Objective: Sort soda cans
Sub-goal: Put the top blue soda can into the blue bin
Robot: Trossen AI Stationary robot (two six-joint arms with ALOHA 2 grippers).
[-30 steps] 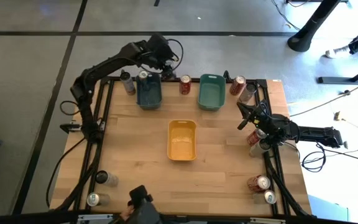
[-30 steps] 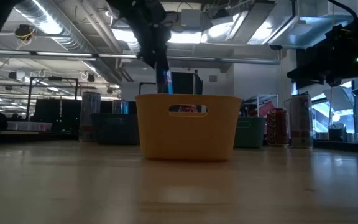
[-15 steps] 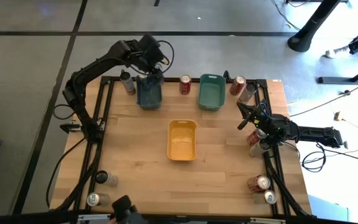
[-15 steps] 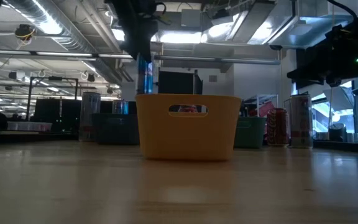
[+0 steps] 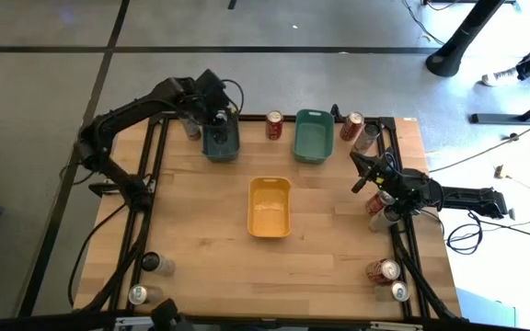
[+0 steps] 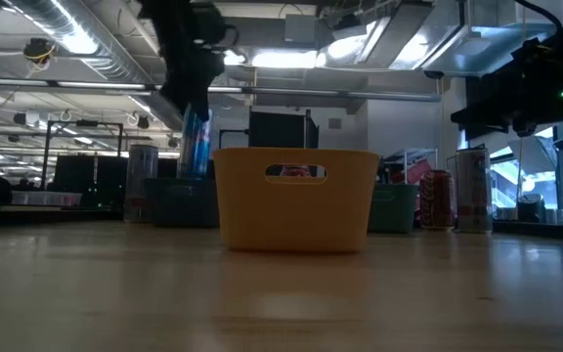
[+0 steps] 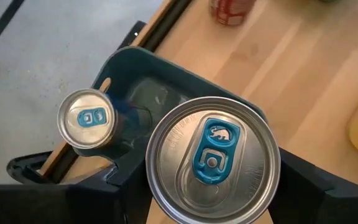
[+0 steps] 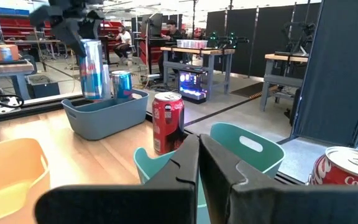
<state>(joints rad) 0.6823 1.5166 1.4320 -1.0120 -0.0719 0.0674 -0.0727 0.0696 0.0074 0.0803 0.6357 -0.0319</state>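
Note:
My left gripper [image 5: 213, 112] is shut on a silver-and-blue soda can [image 7: 211, 158] over the dark blue bin [image 5: 221, 142] at the table's far left. A second blue can [image 7: 87, 118] stands inside that bin. A grey can [image 5: 189, 122] stands on the table just left of the bin. My right gripper [image 8: 199, 152] is shut and holds nothing. It waits at the table's right side, pointing toward the teal bin [image 5: 312, 136]. A red can [image 5: 274, 125] stands between the two far bins. My left gripper pinches the silver-and-blue can between its two fingers [image 7: 107, 183], one on each side of its wall [image 6: 194, 147] below the top. The fingers come from above, pointing down. The can hangs upright with its lower end down at the blue bin's rim [image 8: 104, 102].
The yellow bin [image 5: 270, 207] sits at the table's middle. More cans [image 5: 380, 207] stand at the far right corner [image 5: 351, 126], beside the right arm, at the near right corner [image 5: 382, 270] and at the near left corner [image 5: 152, 263].
My left gripper has carried the can toward the table's left, from beyond the blue bin's right end to over the bin, and has come down a little. The can has stayed upright in the hold. The right arm has kept still.

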